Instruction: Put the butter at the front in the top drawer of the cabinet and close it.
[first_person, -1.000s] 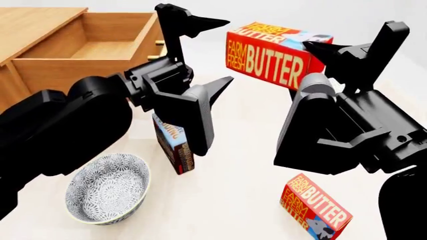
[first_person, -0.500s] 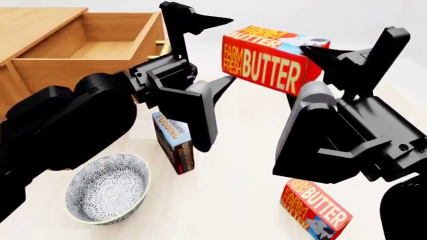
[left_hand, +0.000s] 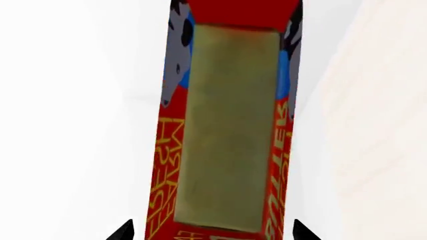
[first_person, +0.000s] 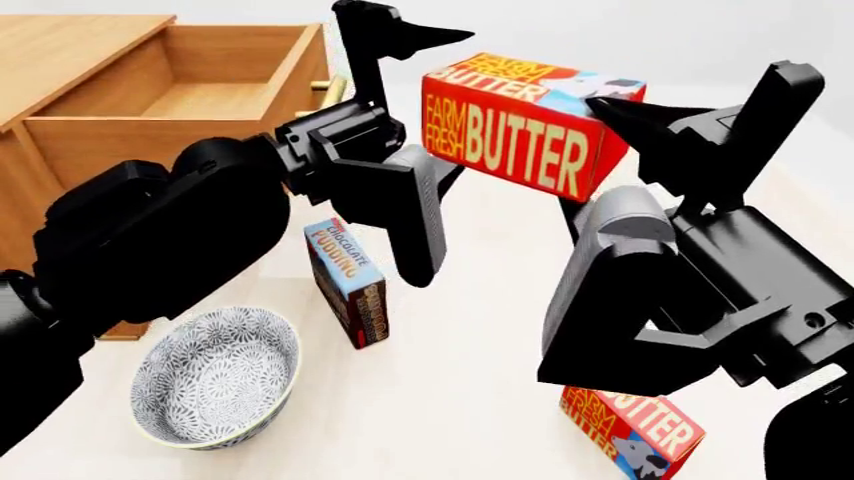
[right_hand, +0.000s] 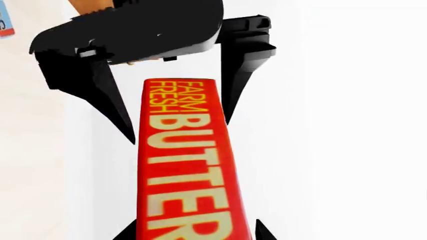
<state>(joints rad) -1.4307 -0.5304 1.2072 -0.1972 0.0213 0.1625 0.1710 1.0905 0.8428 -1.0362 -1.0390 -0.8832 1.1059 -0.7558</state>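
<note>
I have the red-and-orange "FARM FRESH BUTTER" carton (first_person: 523, 130) up in the air, well above the pale desk (first_person: 454, 370), with its far-right end grasped by my right gripper (first_person: 638, 112); in the right wrist view the carton (right_hand: 188, 165) runs straight out between that gripper's two black fingertips. My left gripper (first_person: 447, 105) sits at the carton's near-left end with its fingers spread wide, one pointed finger (first_person: 416, 38) above the carton and the other below; whether either touches it I cannot tell. The left wrist view looks along the carton (left_hand: 227, 125) end-on, its olive-coloured face toward the camera. To the far left stands the orange-brown wooden cabinet (first_person: 67, 45), its top drawer (first_person: 174, 100) pulled open and bare inside as far as I can see. On the desk near me lie a blue-and-brown "CHOCOLATE PUDDING" carton (first_person: 350, 285) on its side, a patterned grey-and-white ceramic bowl (first_person: 216, 375) to its left, and a second identical butter carton (first_person: 634, 435) at the near right, partly hidden by my right arm.
</note>
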